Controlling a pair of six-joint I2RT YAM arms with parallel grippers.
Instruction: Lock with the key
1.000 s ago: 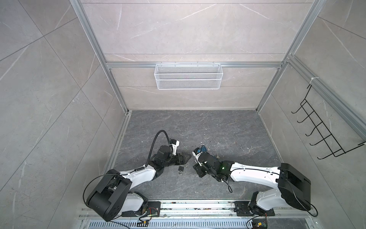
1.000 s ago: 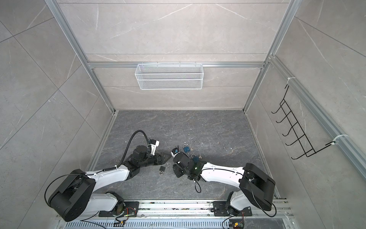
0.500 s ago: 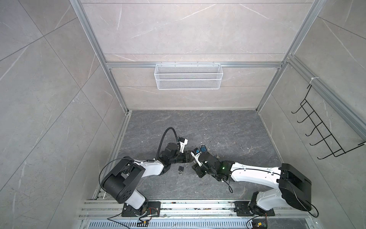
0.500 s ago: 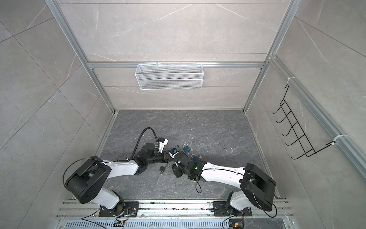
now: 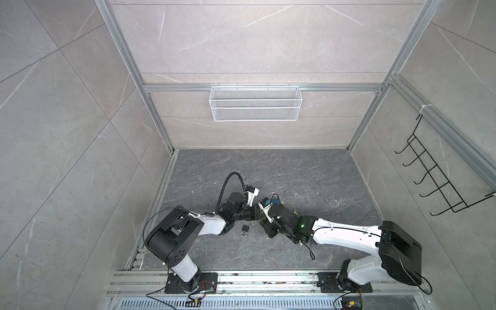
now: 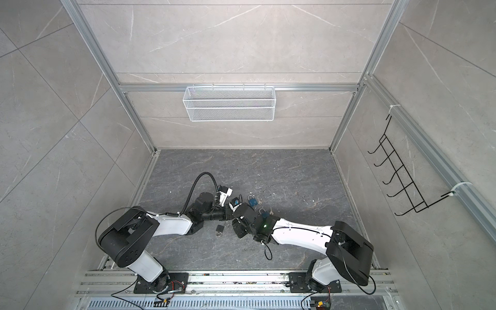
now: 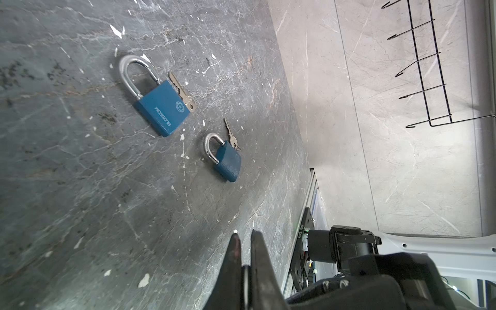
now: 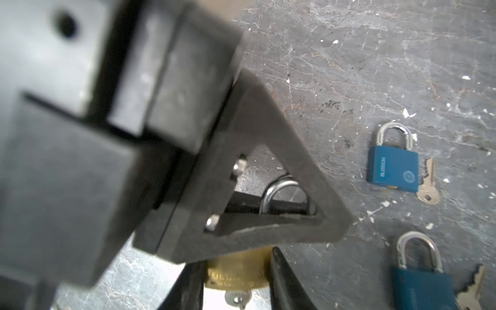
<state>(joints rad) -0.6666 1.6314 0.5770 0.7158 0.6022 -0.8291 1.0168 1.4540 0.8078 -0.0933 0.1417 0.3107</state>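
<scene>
A brass padlock (image 8: 236, 268) sits between the fingers of my right gripper (image 8: 236, 265), which is shut on its body. A silver key (image 8: 237, 298) is in its keyhole. The steel shackle (image 8: 281, 188) shows through the cut-out of a left finger (image 8: 268, 236). My left gripper (image 7: 245, 234) is shut, with a thin pale sliver between its fingers where the shackle lies. In both top views the two grippers meet at mid-floor, left (image 5: 255, 213) against right (image 5: 264, 218), and the brass padlock is hidden there.
Two blue padlocks (image 7: 161, 110) (image 7: 228, 161), each with a key (image 7: 182, 94) (image 7: 232, 137) beside it, lie on the floor behind the grippers. A small black padlock (image 5: 244, 228) lies in front. A wire basket (image 5: 253, 103) hangs on the back wall and a hook rack (image 5: 434, 182) on the right wall.
My left arm has moved a little closer to the right gripper, and its gripper has gone from open to shut over the shackle. The right arm has barely moved.
</scene>
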